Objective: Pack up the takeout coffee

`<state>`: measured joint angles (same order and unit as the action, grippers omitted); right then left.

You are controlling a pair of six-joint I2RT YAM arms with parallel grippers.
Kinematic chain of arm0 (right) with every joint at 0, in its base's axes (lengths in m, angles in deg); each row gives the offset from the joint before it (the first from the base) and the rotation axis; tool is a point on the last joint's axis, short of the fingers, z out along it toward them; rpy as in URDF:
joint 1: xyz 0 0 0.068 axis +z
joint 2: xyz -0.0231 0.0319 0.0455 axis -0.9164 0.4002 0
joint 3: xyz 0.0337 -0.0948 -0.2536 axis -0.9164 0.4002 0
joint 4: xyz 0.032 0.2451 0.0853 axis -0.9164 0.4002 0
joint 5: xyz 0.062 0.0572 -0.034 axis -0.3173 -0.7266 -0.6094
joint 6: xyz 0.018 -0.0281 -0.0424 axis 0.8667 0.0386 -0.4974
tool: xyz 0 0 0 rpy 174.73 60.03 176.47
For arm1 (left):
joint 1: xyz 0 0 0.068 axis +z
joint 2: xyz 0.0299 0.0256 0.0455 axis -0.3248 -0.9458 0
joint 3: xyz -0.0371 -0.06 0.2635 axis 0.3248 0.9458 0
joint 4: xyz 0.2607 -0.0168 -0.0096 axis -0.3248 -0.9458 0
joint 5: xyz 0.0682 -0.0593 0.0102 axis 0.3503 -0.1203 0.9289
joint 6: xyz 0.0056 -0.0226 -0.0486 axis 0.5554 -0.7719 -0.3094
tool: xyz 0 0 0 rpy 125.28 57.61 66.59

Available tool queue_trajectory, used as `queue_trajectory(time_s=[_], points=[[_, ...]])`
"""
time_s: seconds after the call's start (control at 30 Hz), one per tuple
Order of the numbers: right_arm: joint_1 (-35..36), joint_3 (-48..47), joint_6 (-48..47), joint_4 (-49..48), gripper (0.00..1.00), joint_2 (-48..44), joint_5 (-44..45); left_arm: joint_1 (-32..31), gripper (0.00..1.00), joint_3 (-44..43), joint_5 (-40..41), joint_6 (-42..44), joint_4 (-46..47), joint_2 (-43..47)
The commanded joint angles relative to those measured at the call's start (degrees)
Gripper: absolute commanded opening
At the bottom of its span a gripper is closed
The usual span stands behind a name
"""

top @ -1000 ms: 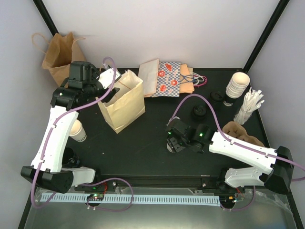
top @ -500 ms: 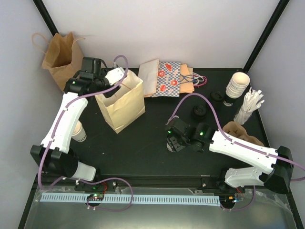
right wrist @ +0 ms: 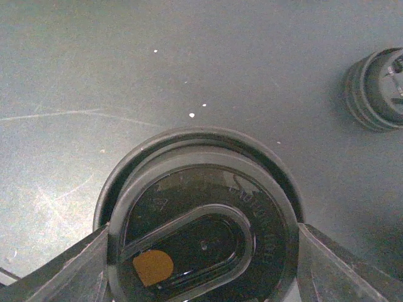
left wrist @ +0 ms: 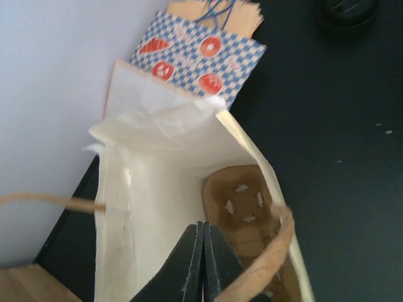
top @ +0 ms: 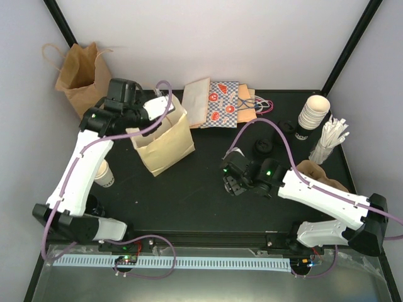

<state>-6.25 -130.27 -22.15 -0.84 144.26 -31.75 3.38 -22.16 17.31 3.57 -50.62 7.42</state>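
Observation:
One white takeout coffee cup stands on the table to the left, beside the left arm. More cups are stacked at the back right. My left gripper is shut with nothing between its fingers. It points down into the open mouth of the cream paper bag, where a brown cup carrier lies at the bottom. Near the table's middle, my right gripper is shut on a black lid, one finger against each side of its rim.
Another black lid lies past the held one, and more lids show from above. Flat printed bags lie at the back, with a brown bag at the back left. White sticks and a brown carrier are on the right.
My left gripper shifted slightly right over the bag's mouth, and its fingers closed. The right gripper shifted slightly with the lid still in it.

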Motion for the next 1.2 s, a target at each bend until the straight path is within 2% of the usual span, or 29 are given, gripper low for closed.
queue_trajectory(time_s=[0.0, 0.23, 0.47, 0.7, 0.97, 1.17], points=[[-1.36, -3.57, 0.72, 2.25, 0.72, -1.47, 3.36, -4.68, 0.01, 1.18, -1.08, -1.33, -3.82, 5.42], [-1.89, -13.38, -1.41, 7.49, 0.72, -2.64, 3.43, -13.47, 0.02, 5.56, 2.73, -6.44, -4.92, 12.06], [-1.87, -25.55, -2.47, 14.26, 0.72, -3.51, 2.99, -22.9, 0.02, 8.08, 5.27, -12.32, -5.53, 13.57], [-1.89, -34.66, -3.0, 21.09, 0.72, -2.58, 5.66, -28.45, 0.02, 9.23, 6.59, -17.18, -4.45, 14.87], [-1.81, -44.71, -8.3, 19.97, 0.69, -0.13, -8.11, -31.97, 0.02, 11.13, 7.92, -21.28, -4.47, 16.93], [-1.51, -48.9, -10.55, 16.57, 0.68, 2.57, -15.56, -33.49, 0.03, 11.83, 8.04, -23.36, -4.7, 17.73]])
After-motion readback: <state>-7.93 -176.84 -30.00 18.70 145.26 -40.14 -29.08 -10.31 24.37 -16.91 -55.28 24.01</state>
